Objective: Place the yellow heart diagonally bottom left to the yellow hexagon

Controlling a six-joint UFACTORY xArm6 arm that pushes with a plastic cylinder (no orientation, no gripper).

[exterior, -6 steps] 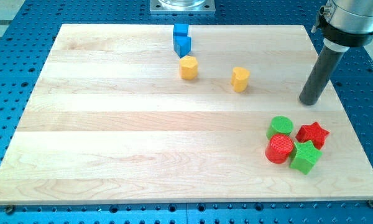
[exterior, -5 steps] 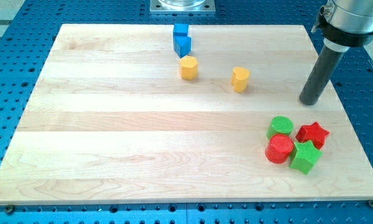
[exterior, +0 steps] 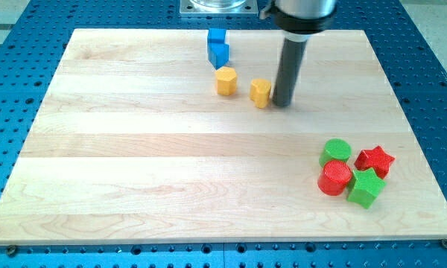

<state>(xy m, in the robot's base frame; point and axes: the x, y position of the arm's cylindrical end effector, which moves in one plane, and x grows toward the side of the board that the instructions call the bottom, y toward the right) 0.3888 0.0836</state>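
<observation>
Resting on pale wooden board (exterior: pixel 134 149) over blue perforated table (exterior: pixel 432 74): my tip (exterior: pixel 282 103) touching yellow heart (exterior: pixel 260 92).

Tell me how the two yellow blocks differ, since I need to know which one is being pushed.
The yellow heart has a notched top; the yellow hexagon has flat facets. The heart sits to the view's right and slightly lower; the hexagon sits below the blue blocks. My tip is right against the heart's right side, while the hexagon stands apart from it. Both are yellow, similar in size, and upright.
</observation>
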